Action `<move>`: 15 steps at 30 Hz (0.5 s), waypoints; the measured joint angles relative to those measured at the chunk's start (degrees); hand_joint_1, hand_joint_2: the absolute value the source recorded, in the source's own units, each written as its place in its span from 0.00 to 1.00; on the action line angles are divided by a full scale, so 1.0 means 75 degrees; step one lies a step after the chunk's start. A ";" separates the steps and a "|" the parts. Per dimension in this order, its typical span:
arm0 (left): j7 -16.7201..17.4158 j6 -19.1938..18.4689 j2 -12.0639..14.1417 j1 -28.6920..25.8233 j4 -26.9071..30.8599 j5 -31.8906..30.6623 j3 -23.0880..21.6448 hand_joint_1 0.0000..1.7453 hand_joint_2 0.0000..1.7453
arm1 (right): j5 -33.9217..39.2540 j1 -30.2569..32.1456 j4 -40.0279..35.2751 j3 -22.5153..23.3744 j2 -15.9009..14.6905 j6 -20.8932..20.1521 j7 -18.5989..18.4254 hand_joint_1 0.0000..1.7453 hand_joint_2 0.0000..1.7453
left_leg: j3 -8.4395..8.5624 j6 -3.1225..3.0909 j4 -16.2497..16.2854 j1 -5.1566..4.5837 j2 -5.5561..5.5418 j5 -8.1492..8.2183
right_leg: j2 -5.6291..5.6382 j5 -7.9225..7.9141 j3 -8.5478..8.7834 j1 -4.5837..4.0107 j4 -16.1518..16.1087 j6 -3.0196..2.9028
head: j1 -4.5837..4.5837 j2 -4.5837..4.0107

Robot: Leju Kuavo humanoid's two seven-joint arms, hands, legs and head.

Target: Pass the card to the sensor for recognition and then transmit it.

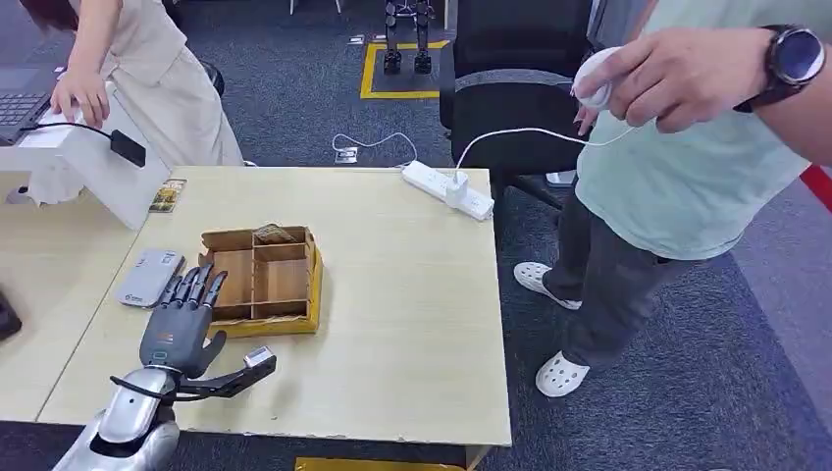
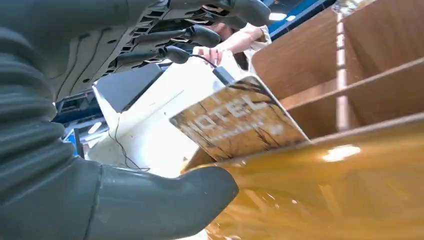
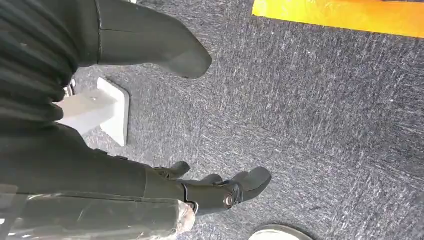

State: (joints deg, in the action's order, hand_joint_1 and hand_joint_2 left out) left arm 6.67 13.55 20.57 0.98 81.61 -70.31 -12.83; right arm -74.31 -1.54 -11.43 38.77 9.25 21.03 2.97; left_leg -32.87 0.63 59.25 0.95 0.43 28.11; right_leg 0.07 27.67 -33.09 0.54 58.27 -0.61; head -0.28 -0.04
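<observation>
card [image 2: 240, 122] looks thin, stiff, light and slick; take it by the edges. left hand [image 1: 182, 324] fingers apart over the box [image 1: 263, 280], holding nothing.

The silver arm [image 1: 128, 422] ends in a dark grey left hand [image 1: 182, 329] with black fingers [image 1: 201, 287].

The card [image 2: 239, 122] has one corner hidden behind the box wall [image 2: 325, 165], its lettering blurred.

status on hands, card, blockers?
Left hand open at the box. Right hand hanging, holds nothing. Card upright in box. Nothing blocking.
</observation>
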 joint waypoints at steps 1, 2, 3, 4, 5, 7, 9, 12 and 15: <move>0.0000 0.0000 0.0000 -0.0001 0.0003 -0.0003 0.0003 0.00 1.00 | 0.0003 -0.0001 0.0000 0.0003 0.0000 0.0000 0.0000 0.00 1.00 | 0.0000 0.0000 0.0000 0.0000 0.0000 0.0000 | 0.0000 0.0000 0.0000 0.0000 0.0000 0.0000 | 0.0003 0.0000; 0.0000 0.0000 0.0000 -0.0001 0.0003 -0.0003 0.0002 0.00 1.00 | 0.0000 0.0000 0.0000 0.0006 0.0000 0.0000 0.0000 0.00 1.00 | -0.0001 0.0000 0.0000 0.0000 0.0000 0.0000 | 0.0000 0.0000 0.0000 0.0000 0.0000 0.0000 | 0.0000 0.0000; 0.0000 0.0000 0.0000 -0.0001 0.0009 -0.0003 0.0002 0.00 1.00 | 0.0000 0.0000 0.0000 0.0006 0.0000 0.0000 0.0000 0.00 1.00 | -0.0001 0.0000 0.0000 0.0000 0.0000 0.0000 | 0.0000 0.0000 0.0000 0.0000 0.0000 0.0000 | 0.0003 0.0000; 0.0000 0.0000 0.0000 -0.0001 0.0015 -0.0003 0.0003 0.00 1.00 | 0.0003 -0.0001 0.0000 0.0009 0.0000 0.0000 0.0000 0.00 1.00 | -0.0001 0.0000 0.0000 0.0000 0.0000 0.0000 | 0.0000 0.0000 0.0000 0.0000 0.0000 0.0000 | 0.0000 0.0000; 0.0000 0.0000 0.0003 0.0000 0.0020 -0.0003 0.0003 0.00 1.00 | 0.0003 0.0000 0.0000 0.0009 0.0000 0.0000 0.0000 0.00 1.00 | -0.0001 0.0000 0.0000 -0.0001 0.0000 0.0000 | 0.0000 0.0000 0.0000 0.0000 0.0000 0.0000 | 0.0003 0.0000; 0.0000 -0.0003 0.0026 0.0000 0.0044 -0.0003 0.0003 0.00 1.00 | 0.0003 -0.0001 0.0000 0.0009 0.0000 0.0000 0.0000 0.00 1.00 | -0.0001 0.0000 0.0000 0.0000 0.0000 0.0000 | 0.0000 0.0000 -0.0001 0.0000 0.0000 0.0000 | 0.0003 0.0000; -0.0009 -0.0038 0.0047 0.0001 0.0061 0.0000 0.0003 0.00 1.00 | 0.0003 -0.0001 0.0000 0.0012 0.0000 0.0000 0.0000 0.00 1.00 | -0.0001 0.0000 0.0000 0.0000 0.0000 0.0000 | 0.0000 0.0000 -0.0001 0.0000 0.0000 0.0000 | 0.0003 0.0000; -0.0170 -0.0283 0.0088 -0.0012 0.0111 0.0111 0.0000 0.00 1.00 | 0.0003 -0.0001 0.0000 0.0020 0.0000 0.0000 0.0000 0.00 1.00 | -0.0002 0.0000 0.0000 0.0000 0.0000 0.0000 | 0.0000 0.0000 -0.0002 0.0000 0.0000 0.0000 | 0.0000 0.0000; -0.0362 -0.0685 0.0251 -0.0050 0.0242 0.0359 -0.0021 0.00 1.00 | 0.0000 -0.0001 0.0000 0.0029 0.0000 0.0000 0.0009 0.00 1.00 | -0.0002 0.0000 0.0000 0.0001 0.0001 0.0000 | 0.0002 0.0000 -0.0003 0.0000 0.0000 0.0000 | 0.0006 0.0000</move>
State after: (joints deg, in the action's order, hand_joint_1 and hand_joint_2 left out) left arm 3.96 8.41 22.45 0.60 83.43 -67.62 -12.98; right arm -74.31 -1.55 -11.43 38.99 9.25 21.03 3.04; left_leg -32.89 0.63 59.25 0.96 0.43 28.11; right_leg 0.09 27.67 -33.11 0.54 58.28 -0.61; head -0.24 -0.04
